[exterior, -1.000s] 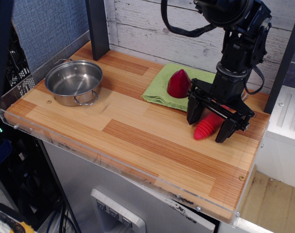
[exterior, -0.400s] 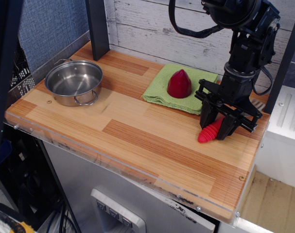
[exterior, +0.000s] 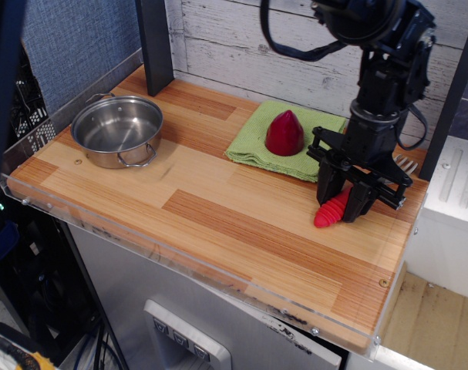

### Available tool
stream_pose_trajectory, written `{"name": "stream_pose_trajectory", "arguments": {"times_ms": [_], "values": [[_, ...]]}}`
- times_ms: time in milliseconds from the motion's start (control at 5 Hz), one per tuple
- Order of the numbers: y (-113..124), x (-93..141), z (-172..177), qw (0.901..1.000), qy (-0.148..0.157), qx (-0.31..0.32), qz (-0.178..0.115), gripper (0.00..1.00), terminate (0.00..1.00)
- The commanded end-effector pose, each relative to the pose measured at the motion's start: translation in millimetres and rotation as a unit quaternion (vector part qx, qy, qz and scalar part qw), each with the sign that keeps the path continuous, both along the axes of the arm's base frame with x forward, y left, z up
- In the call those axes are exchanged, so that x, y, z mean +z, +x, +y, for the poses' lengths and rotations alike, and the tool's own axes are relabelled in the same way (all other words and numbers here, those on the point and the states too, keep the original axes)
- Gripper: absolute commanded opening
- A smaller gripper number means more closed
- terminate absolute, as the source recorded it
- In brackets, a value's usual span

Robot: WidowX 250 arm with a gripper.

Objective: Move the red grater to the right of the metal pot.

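1. The red grater with its bright ribbed handle [exterior: 331, 210] lies on the wooden tabletop [exterior: 218, 208], its long axis running diagonally: the rounded handle end points toward the front-left, and the grey tined head [exterior: 404, 163] points toward the back-right.
2. The black robot gripper [exterior: 346, 202] stands over the middle of the grater with its two fingers drawn in against the handle's sides, clamped on it.
3. Only the lower end of the handle shows below the fingers; the stretch between handle and tines is hidden behind the gripper body, and the grater is resting on the table.
4. Just left of and behind the gripper, a dark red pointed dome-shaped object [exterior: 284, 132] sits on a folded green cloth [exterior: 258, 139].
5. Far to the gripper's left, well apart, the small round shiny stainless-steel pot with two wire loop handles [exterior: 117, 130] stands upright near the table's left edge.
6. The arm's upper part is cut off by the top of the frame.
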State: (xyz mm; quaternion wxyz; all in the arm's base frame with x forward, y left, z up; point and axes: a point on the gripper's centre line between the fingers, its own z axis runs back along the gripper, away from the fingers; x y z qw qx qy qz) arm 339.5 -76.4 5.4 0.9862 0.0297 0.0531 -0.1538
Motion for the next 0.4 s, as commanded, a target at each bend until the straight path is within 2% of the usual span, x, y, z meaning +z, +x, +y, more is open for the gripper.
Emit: {"name": "stream_pose_trajectory", "arguments": {"times_ms": [0, 200], "values": [[-23.0, 78.1, 34.3, 0.9977, -0.042, 0.005, -0.053, 0.00, 0.00], [-36.7, 97.4, 61.4, 0.9968, -0.046, 0.021, -0.062, 0.00, 0.00]]}}
